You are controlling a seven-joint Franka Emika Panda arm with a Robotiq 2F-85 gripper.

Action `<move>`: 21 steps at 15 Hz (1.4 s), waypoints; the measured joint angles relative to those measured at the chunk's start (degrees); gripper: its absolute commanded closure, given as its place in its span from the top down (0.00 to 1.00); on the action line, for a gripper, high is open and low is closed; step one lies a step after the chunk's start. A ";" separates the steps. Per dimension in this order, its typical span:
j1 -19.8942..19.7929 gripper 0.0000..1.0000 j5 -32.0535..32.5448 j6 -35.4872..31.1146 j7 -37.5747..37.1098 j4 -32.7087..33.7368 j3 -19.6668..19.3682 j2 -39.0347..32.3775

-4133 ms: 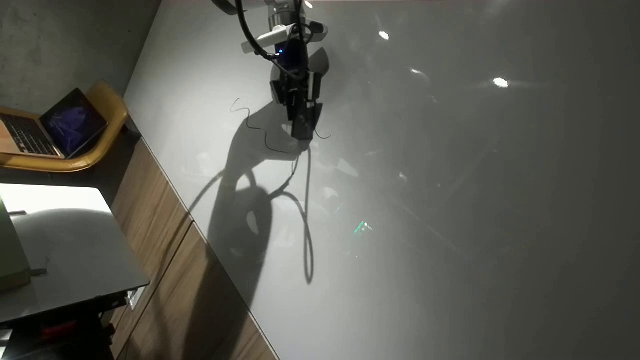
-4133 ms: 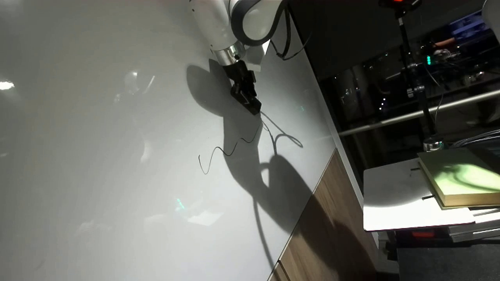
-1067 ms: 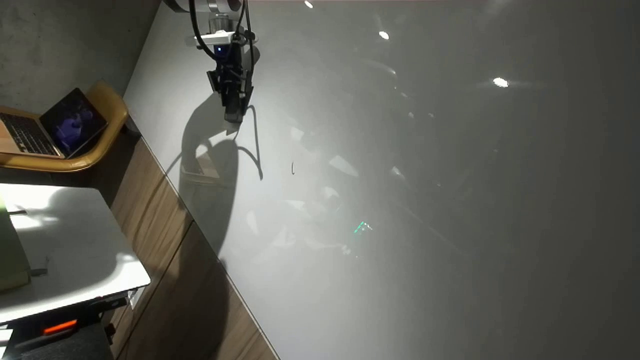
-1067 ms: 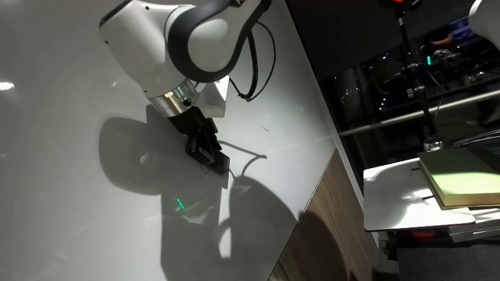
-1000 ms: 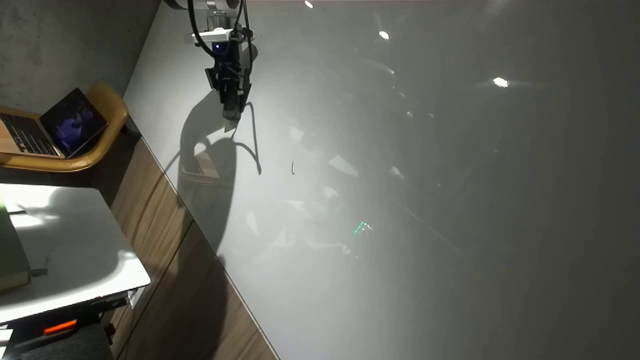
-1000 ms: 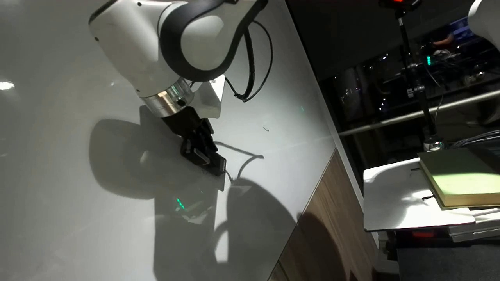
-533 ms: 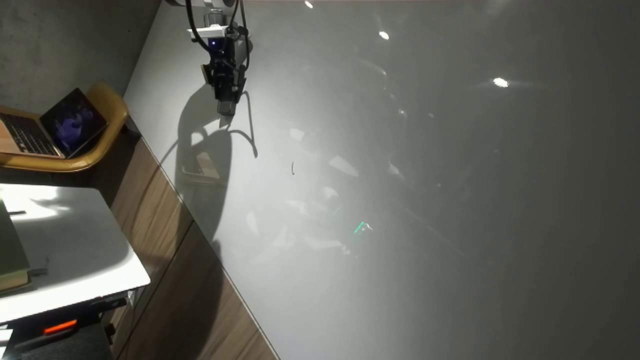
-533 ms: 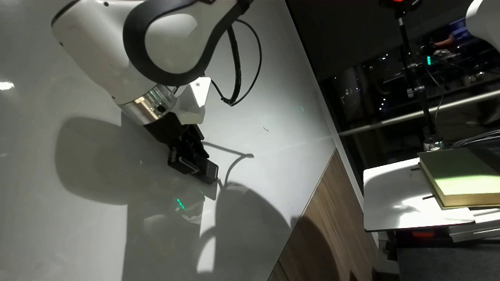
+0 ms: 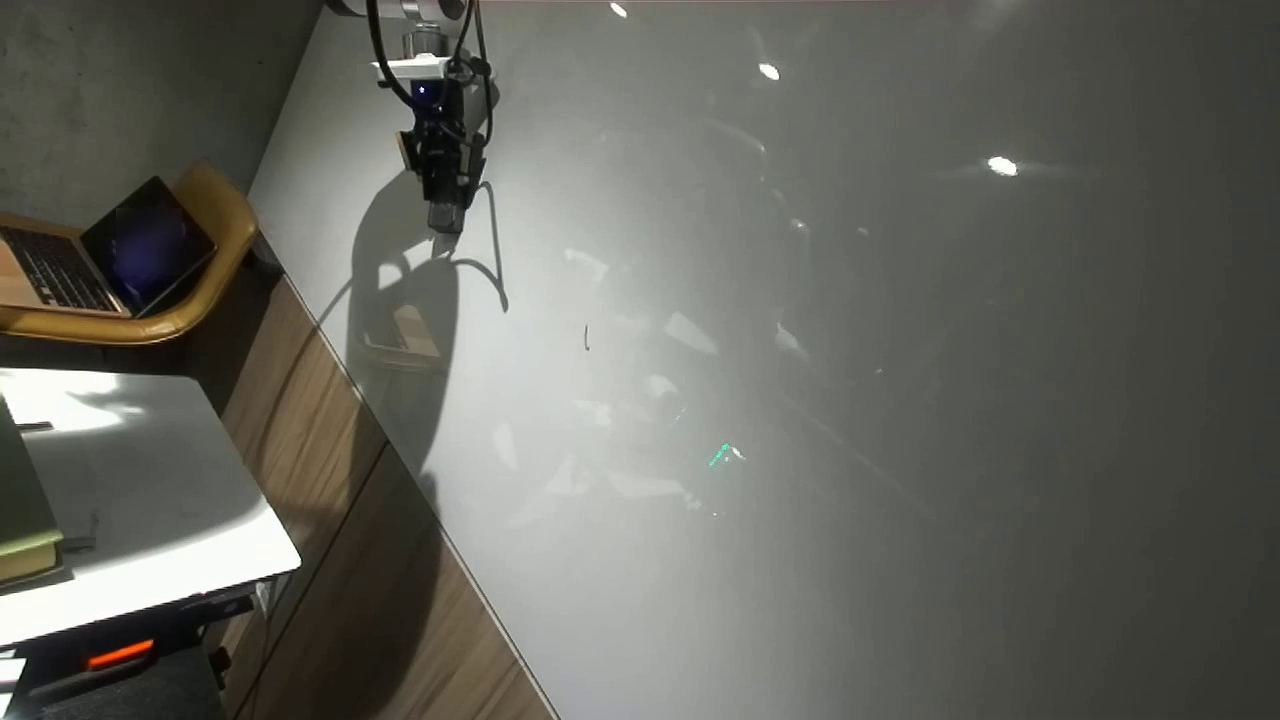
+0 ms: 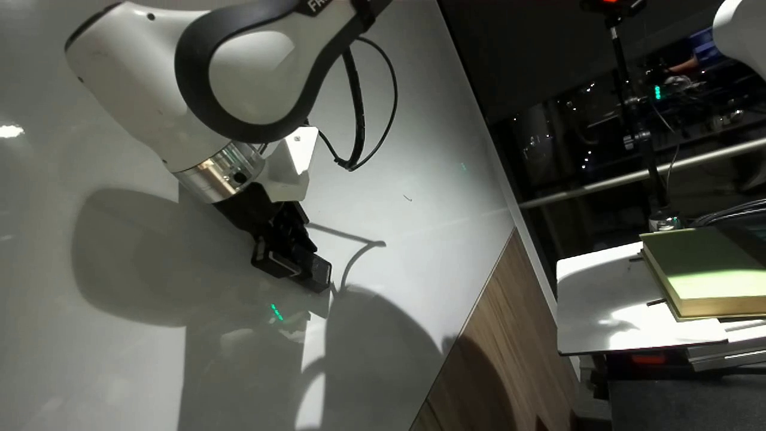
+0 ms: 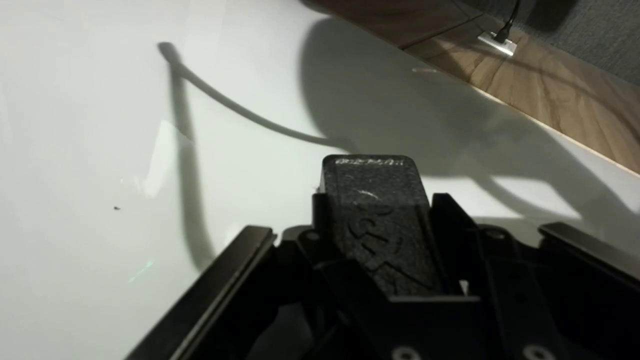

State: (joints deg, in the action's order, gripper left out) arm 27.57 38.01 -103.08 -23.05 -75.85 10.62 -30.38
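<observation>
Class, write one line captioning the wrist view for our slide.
The pincer closed on a dark block, with a shadowed, glossy white surface and a wood-grained strip behind.

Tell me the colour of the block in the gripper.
The block is dark grey with black lines, clearest in the wrist view.

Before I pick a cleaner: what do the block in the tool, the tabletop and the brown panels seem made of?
Block: matte dark grey with a speckled, scuffed face; plastic or dense foam, I can't tell which.
Tabletop: glossy white, probably laminate or lacquer; bright reflections show in it.
Panels: wood or wood-look laminate, low sheen, showing streaked brown grain.
</observation>
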 measured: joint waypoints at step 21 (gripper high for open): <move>-24.05 0.34 3.19 -22.18 -1.60 -34.94 -11.68 23.02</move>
State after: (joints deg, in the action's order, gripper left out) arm 3.53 41.21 -125.26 -24.65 -110.79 -1.06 -7.36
